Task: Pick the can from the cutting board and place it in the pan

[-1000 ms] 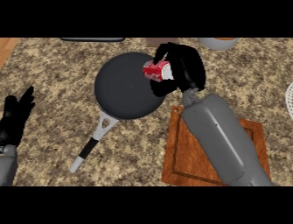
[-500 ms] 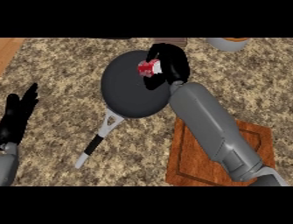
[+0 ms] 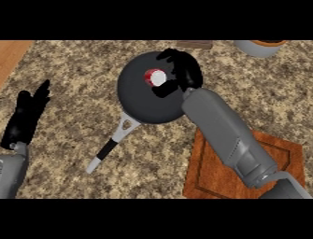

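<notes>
At the left, the left hand (image 3: 26,116) rests open, fingers straight, well apart from the pan (image 3: 139,100). Over the pan's dish, the can (image 3: 156,77) stands upright, top facing up, with the right hand (image 3: 181,70) curled around it from its right. Whether the can's base touches the pan is hidden. The cutting board (image 3: 214,175) lies partly under the right forearm.

pan (image 3: 141,100): mid-surface (image 3: 76,70), handle toward lower left
can (image 3: 157,77): over pan, within right robot hand (image 3: 183,70)
cutting board (image 3: 217,175): right of handle, nearer
left robot hand (image 3: 26,116): far left
</notes>
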### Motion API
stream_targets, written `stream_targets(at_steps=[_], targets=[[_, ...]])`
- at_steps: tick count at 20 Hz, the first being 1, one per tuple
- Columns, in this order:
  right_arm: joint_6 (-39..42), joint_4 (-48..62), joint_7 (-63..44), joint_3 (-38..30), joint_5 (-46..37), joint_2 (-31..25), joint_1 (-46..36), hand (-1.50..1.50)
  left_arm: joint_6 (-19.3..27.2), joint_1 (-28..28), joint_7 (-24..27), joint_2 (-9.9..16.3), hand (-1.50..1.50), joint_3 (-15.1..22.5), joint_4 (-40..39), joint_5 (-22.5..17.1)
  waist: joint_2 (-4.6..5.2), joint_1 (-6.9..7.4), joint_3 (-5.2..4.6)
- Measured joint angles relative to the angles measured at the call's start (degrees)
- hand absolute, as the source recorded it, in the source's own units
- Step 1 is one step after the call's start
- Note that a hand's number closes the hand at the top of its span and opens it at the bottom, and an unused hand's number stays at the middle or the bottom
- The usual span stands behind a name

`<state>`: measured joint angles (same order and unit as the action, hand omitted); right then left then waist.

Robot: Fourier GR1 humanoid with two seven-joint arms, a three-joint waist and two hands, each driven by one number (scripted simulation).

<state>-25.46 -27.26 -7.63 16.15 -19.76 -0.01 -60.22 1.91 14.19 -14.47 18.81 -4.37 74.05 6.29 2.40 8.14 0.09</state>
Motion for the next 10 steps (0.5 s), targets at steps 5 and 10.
stream_targets(at_steps=[5,10], targets=[[-1.1,2.6,4.2,0.1,5.4,0.0,-0.2,-1.50,-0.2,1.1,0.5,-0.7,0.00,0.8,-0.3,0.3,0.43,1.50,0.02],[-3.2,3.2,9.4,-0.5,10.5,0.0,-0.1,-1.50,0.0,2.2,0.3,-1.3,0.00,1.2,-1.2,0.8,0.63,1.93,0.06]])
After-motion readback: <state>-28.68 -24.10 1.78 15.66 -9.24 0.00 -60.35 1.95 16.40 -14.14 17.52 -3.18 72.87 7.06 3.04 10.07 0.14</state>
